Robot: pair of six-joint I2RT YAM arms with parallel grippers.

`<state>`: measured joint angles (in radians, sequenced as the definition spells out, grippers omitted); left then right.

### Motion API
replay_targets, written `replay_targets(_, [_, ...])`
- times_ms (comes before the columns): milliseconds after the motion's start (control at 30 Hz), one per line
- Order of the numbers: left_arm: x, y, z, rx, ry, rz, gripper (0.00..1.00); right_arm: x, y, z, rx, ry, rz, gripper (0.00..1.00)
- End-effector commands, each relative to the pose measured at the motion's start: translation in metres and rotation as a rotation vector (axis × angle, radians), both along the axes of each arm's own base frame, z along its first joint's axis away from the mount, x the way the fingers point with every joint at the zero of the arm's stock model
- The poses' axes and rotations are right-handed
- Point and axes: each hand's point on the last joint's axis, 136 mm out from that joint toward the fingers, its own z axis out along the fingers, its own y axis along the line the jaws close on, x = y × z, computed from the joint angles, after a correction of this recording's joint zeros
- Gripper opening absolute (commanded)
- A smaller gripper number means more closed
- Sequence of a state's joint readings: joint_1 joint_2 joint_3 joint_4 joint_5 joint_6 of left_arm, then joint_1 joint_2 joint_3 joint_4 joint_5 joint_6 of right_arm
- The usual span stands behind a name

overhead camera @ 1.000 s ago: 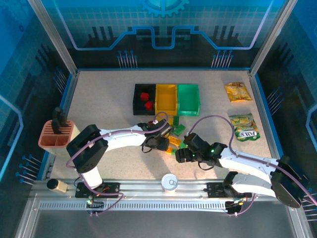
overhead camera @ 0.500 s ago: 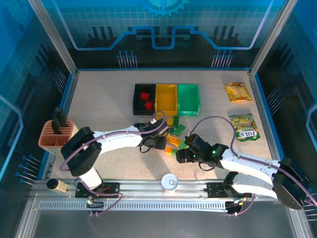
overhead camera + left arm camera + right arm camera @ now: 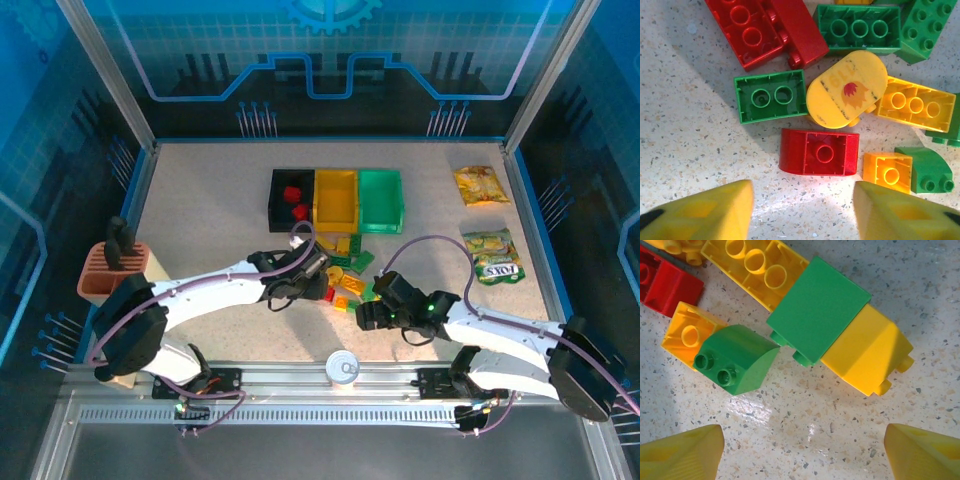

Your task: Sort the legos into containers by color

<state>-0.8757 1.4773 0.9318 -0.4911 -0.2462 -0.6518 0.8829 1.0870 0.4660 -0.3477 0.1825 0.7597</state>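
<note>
In front of the legos (image 3: 345, 272): bare speckled counter (image 3: 200, 200), lots of room. Over the pile's left side, left end effector (image 3: 802, 210) let go, gripping nothing. Over its right side, right end effector (image 3: 802, 452) spread wide, gripping nothing. Behind the pile, containers (image 3: 335, 226), with two red bricks (image 3: 293, 195) in the black one (image 3: 273, 205). Left arm (image 3: 210, 290) further left than a second ago.

black bin (image 3: 277, 200): two red legos (image 3: 293, 195) | left gripper (image 3: 322, 291), right gripper (image 3: 362, 316): beside lego pile (image 3: 346, 272)
</note>
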Motion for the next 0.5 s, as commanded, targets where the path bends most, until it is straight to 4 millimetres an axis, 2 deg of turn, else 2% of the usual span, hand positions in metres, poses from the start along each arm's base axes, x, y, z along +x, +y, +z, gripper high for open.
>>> replay_targets(0, [-0.006, 0.000, -0.004, 0.020, 0.026, -0.029, 0.63, 0.006, 0.009, 0.010, 0.026, -0.021, -0.004, 0.84])
replay_targets(200, [-0.002, -0.013, -0.022, 0.044, 0.075, -0.057, 0.72, 0.004, 0.008, 0.010, 0.015, -0.018, 0.001, 0.87])
replay_targets(467, [0.007, -0.026, -0.036, 0.084, 0.102, -0.080, 0.74, 0.005, 0.003, 0.013, 0.003, -0.035, -0.005, 0.87])
